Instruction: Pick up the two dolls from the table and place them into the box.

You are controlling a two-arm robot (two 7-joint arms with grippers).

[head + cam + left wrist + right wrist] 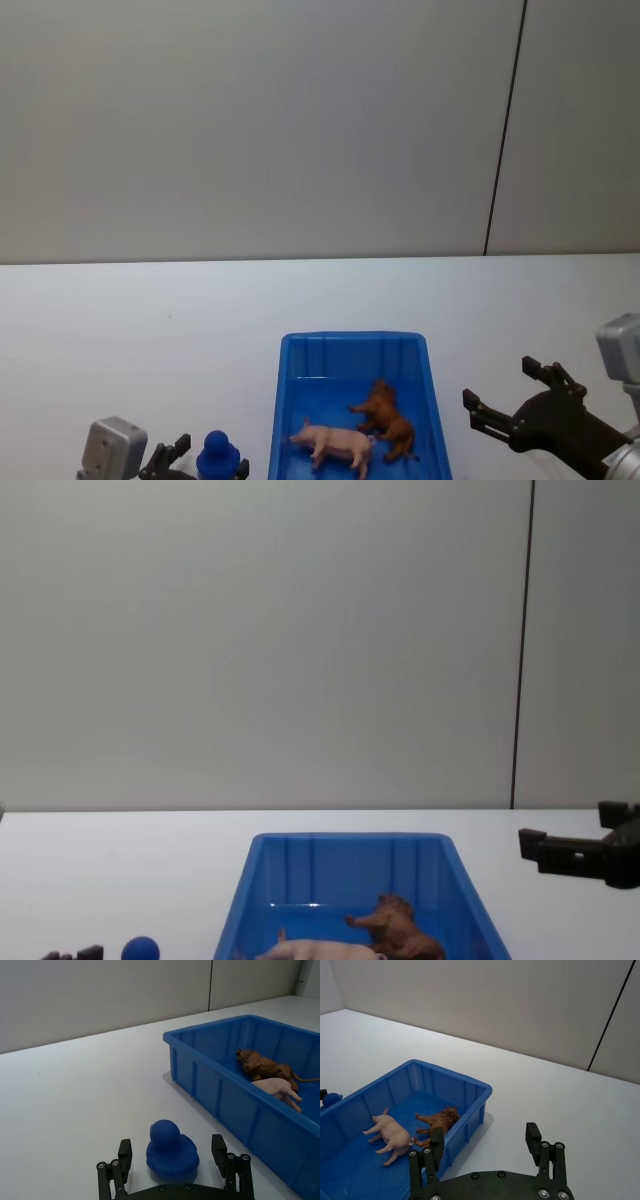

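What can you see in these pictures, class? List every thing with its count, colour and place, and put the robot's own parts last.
Box: one, bright blue, on the table in front of the robot, between the two grippers.
Pink doll: one, pale pink, lying on its side inside the box, towards the robot's left.
Brown doll: one, reddish-brown, lying inside the box beside the pink doll, towards the robot's right.
Blue toy: one, dark blue, rounded like a duck, on the table outside the box, to the robot's left.
Table: one, white, carrying everything.
Wall: grey, behind the table, with a dark vertical seam.
Left gripper: one, black, open, fingers either side of the blue toy.
Right gripper: one, black, open, to the right of the box.
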